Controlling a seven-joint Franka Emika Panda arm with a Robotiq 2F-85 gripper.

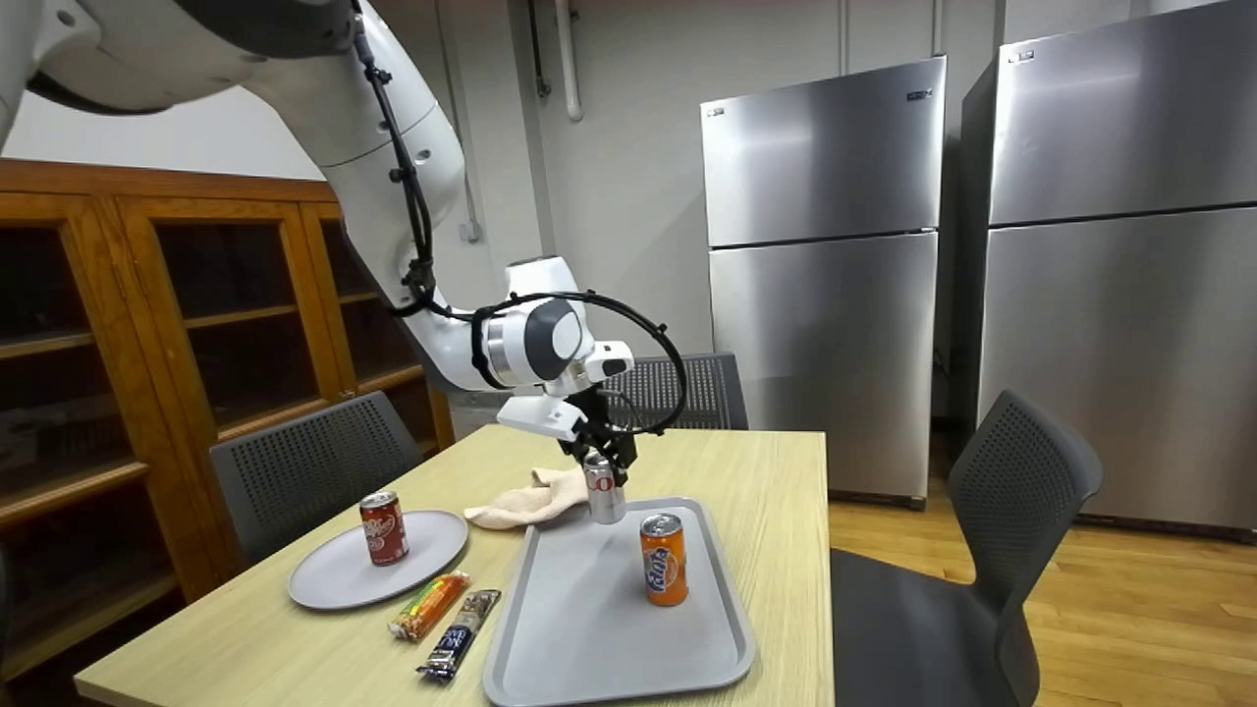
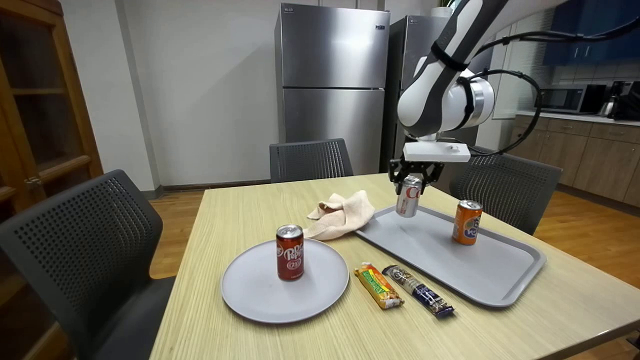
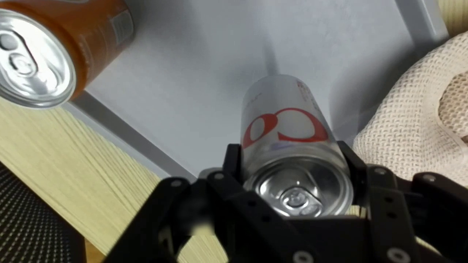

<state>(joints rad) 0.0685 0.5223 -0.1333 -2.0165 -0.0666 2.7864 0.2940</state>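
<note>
A silver can is clamped between the fingers and held upright above or on the tray; contact there cannot be told. An orange can is stood on the tray, whose corner is crowded by a crumpled cloth. On the surface, 2 bars, a yellow bar and a dark bar, are laid between tray and plate. On the plate a red can is set. The silver can's pull tab is shown plainly by the wrist view; a microwave is seen only in an exterior view.
</note>
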